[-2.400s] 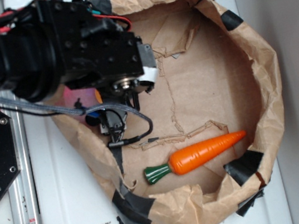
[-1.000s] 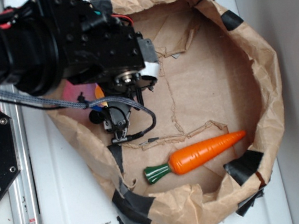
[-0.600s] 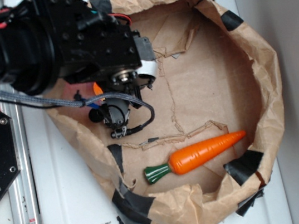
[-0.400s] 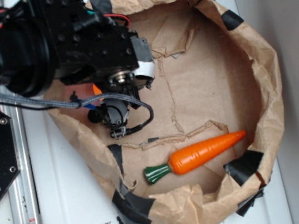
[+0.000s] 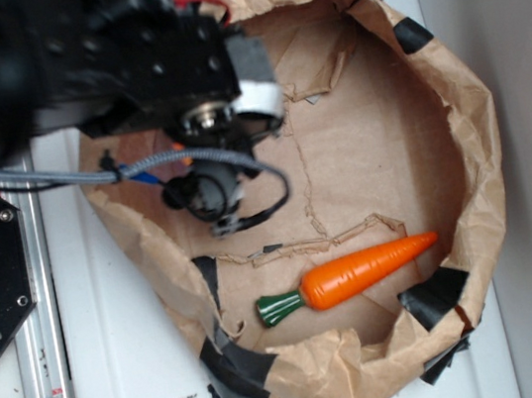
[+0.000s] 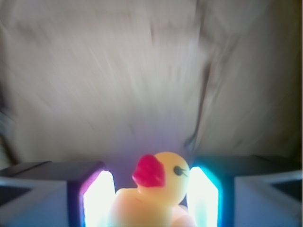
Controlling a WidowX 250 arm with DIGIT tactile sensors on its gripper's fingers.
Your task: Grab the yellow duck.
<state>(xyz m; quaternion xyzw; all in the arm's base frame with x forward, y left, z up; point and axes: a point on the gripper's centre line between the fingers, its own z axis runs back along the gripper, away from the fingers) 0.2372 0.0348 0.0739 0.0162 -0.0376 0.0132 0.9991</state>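
- The yellow duck (image 6: 158,194) is being pinched between the two lit fingers (image 6: 98,198) of the hand (image 6: 151,198), beak facing outward.
- Brown paper bag (image 5: 456,130) walls are ringing the hand; open room is being seen only upward.
- The carrot (image 5: 357,273) is lying well apart, near the far wall.

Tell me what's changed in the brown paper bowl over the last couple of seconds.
In the exterior view the black robot arm has shifted upward in the picture and looks larger, as if lifting toward the camera. The wrist view shows the small yellow rubber duck with the red beak sitting between the gripper fingers, apparently held. The orange toy carrot with the green stem and the crumpled brown paper bowl have not moved.
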